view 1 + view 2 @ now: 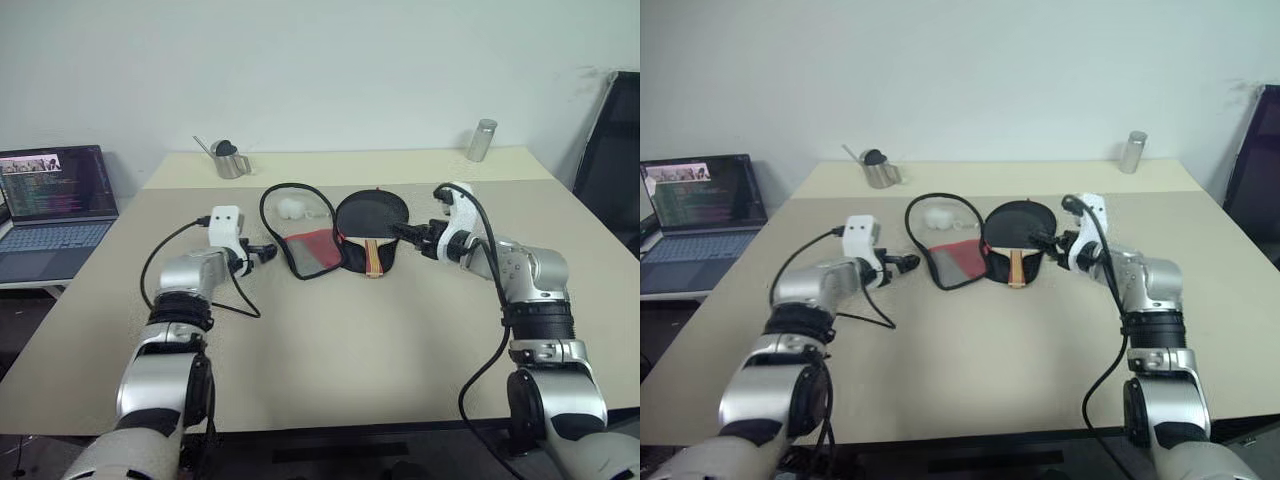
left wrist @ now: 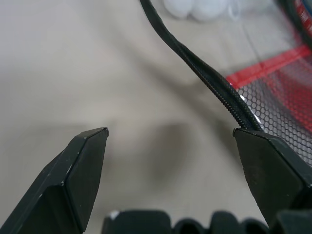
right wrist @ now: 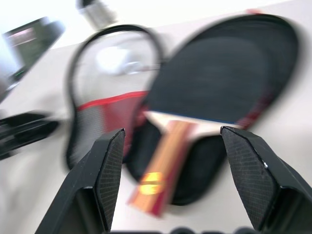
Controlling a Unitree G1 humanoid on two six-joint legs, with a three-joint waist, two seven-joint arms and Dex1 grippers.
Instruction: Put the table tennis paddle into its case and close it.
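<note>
The case (image 1: 310,250) lies unzipped and spread open in the middle of the table. The table tennis paddle (image 1: 371,215) rests face up in its right half, handle (image 1: 373,256) pointing toward me. The left half is a flap with a red band and a mesh pocket (image 3: 97,122). My left gripper (image 1: 268,252) hovers open just left of that flap, and its zip edge (image 2: 214,87) runs past one fingertip (image 2: 263,161). My right gripper (image 1: 405,235) is open and empty, raised just right of the paddle (image 3: 219,73) and pointing at it.
Something white (image 1: 292,208) lies inside the flap's upper loop. A metal pitcher (image 1: 230,160) and a metal cylinder (image 1: 482,140) stand at the table's far edge. An open laptop (image 1: 55,200) sits off to the left, and a dark chair back (image 1: 615,160) is at the right.
</note>
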